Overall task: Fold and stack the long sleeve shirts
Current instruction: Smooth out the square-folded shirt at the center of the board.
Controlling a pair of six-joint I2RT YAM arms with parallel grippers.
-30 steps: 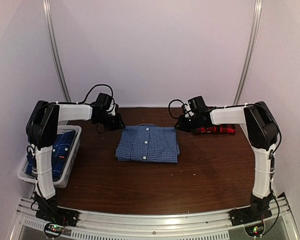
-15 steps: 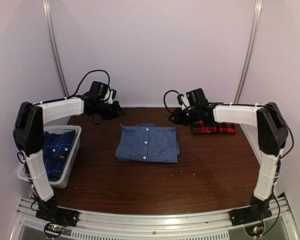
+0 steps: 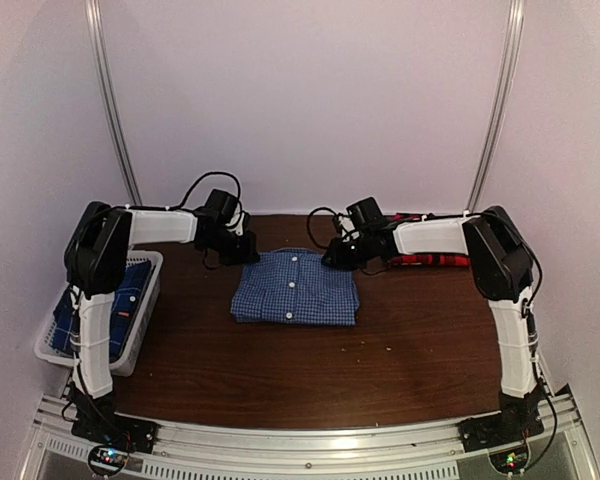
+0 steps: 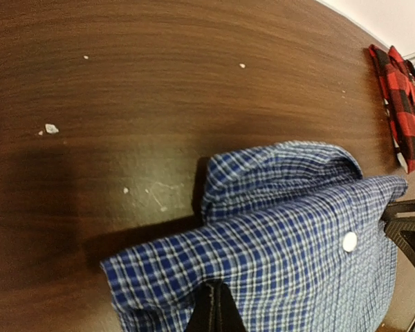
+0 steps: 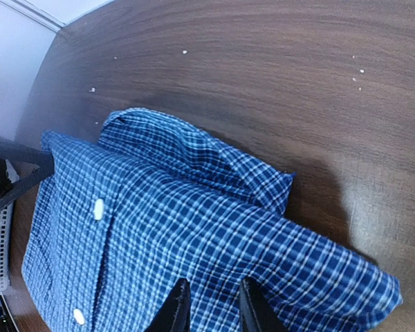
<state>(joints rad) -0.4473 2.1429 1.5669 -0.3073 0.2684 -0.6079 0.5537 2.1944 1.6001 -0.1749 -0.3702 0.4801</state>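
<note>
The blue-and-white gingham shirt [image 3: 295,288] lies folded, collar away from the arms, buttons up, in the middle of the overhead frame. It has not shifted over the last second. What has changed is the arms. A second ago the left gripper [image 3: 248,253] hung off the shirt's upper left and the right gripper [image 3: 334,257] off its upper right. Both have now swung inward to the gingham's two far corners, beside the collar.

In its wrist view the left gripper [image 4: 214,308] has its fingers pressed together at the shoulder edge; whether any cloth is caught there I cannot tell. The right gripper [image 5: 214,294] stands slightly spread over the other shoulder, with check cloth showing in the gap.

This looks like a brief two-handed touch at this shirt's shoulders; the folded red one lies at upper right. A darker blue plaid shirt [image 3: 132,290] waits in the white basket [image 3: 146,318] at left.
</note>
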